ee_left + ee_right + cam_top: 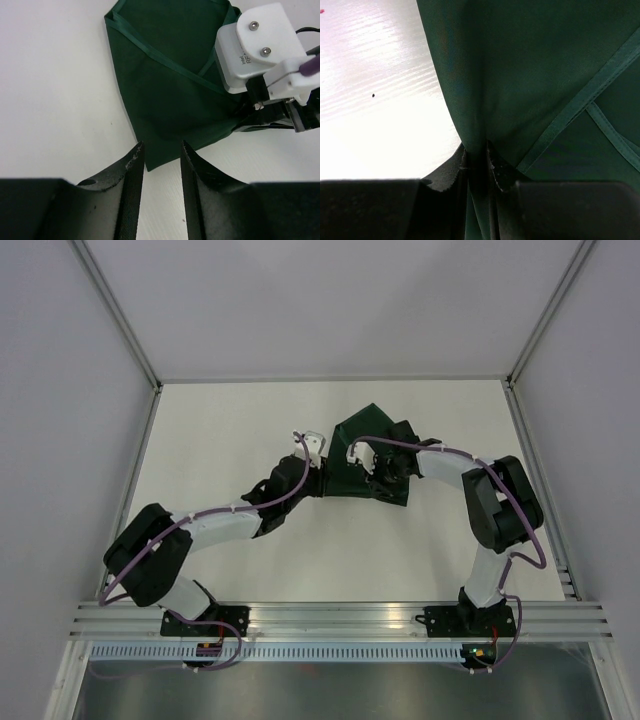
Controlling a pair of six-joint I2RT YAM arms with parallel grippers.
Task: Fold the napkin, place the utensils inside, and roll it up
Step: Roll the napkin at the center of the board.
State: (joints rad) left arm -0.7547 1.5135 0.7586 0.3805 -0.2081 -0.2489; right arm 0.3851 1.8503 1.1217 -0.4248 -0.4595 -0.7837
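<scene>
One fold is judged partly made: the napkin (372, 423) lies bunched on the table (230, 430), pinched in the right gripper (476, 150). The left gripper (162, 146) is unclenched at its corner. No utensils are seen; placing and rolling remain.

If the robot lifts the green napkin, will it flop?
Probably floppy: the napkin bunches into a soft fold where the right gripper pinches it. Likely light too, since that one small pinch seems to hold it. Flat cloth, so unlikely to roll.
</scene>
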